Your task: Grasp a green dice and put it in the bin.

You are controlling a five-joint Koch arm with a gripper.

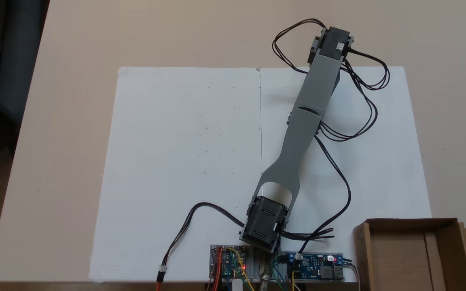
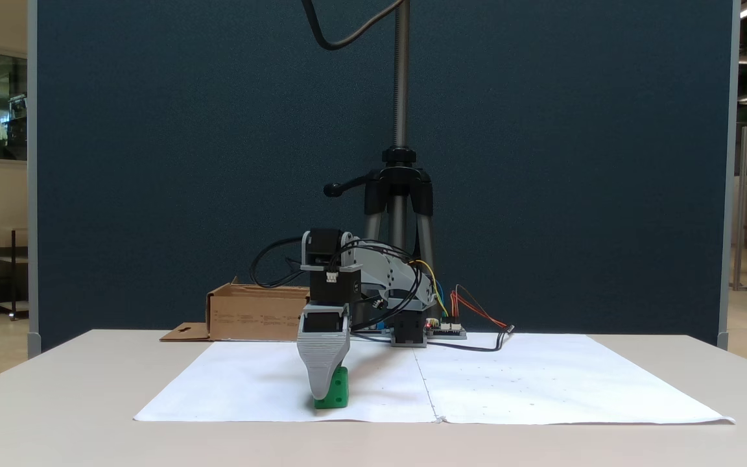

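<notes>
The green dice (image 2: 336, 393) rests on the white paper sheet near its front edge in a fixed view. My gripper (image 2: 321, 390) points straight down at it. One grey jaw stands in front of the dice's left side, its tip at paper level, and the other jaw is hidden behind it. In the fixed view from above, the stretched grey arm (image 1: 306, 121) and its wrist motor (image 1: 332, 42) cover the dice and the jaws. The bin, a brown cardboard box (image 1: 411, 221), stands beside the arm's base; it appears behind the arm as the box (image 2: 253, 316).
The white paper (image 1: 184, 161) covers the middle of the beige table. Circuit boards (image 1: 318, 264) and loose black cables (image 1: 338, 169) lie around the arm's base (image 1: 263, 226). A tripod (image 2: 399, 194) and a dark blue partition stand behind the table.
</notes>
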